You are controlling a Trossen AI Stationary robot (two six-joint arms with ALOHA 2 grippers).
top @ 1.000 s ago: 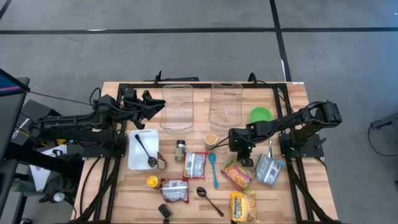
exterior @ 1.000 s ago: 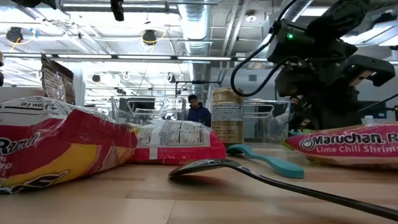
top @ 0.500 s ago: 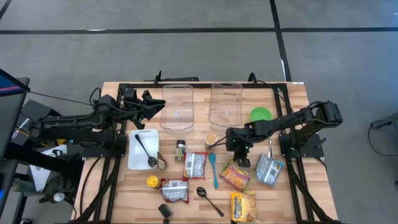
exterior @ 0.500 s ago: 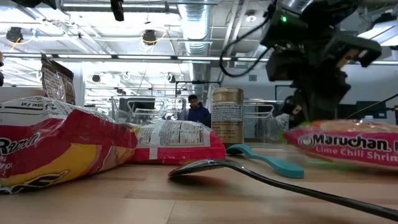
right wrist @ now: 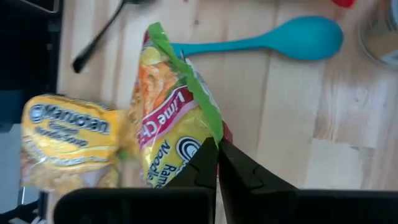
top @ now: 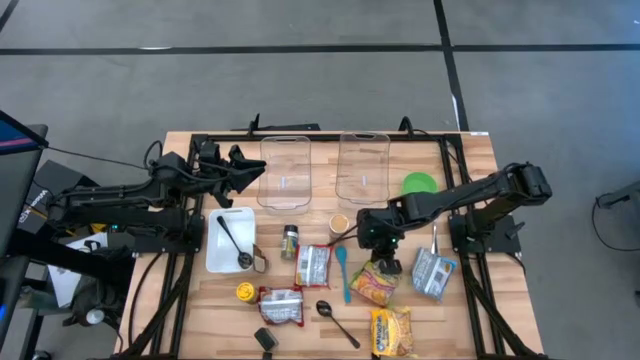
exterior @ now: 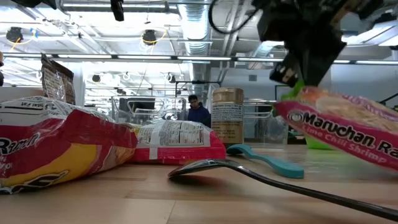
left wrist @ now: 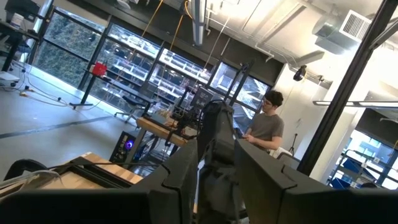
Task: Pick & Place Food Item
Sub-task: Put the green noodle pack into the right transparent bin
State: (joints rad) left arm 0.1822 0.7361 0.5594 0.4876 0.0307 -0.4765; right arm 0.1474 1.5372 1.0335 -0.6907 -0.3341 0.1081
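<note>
R gripper (right wrist: 216,158) jaws pinch the lime ramen pack (right wrist: 171,118) by its edge; low view shows it tilted, clear of the bench (top: 470,300) (high view doesn't). L gripper (top: 240,166) idle, jaws part-open.

The high view looks straight down on the whole tabletop (top: 470,150) from well above. The low view sits at tabletop height, very near a black spoon (exterior: 249,174), facing level into the room. The left wrist view points out over the tabletop's edge into the room. The right wrist view looks down closely at a teal spoon (right wrist: 273,42), which the high and low views share.
</note>
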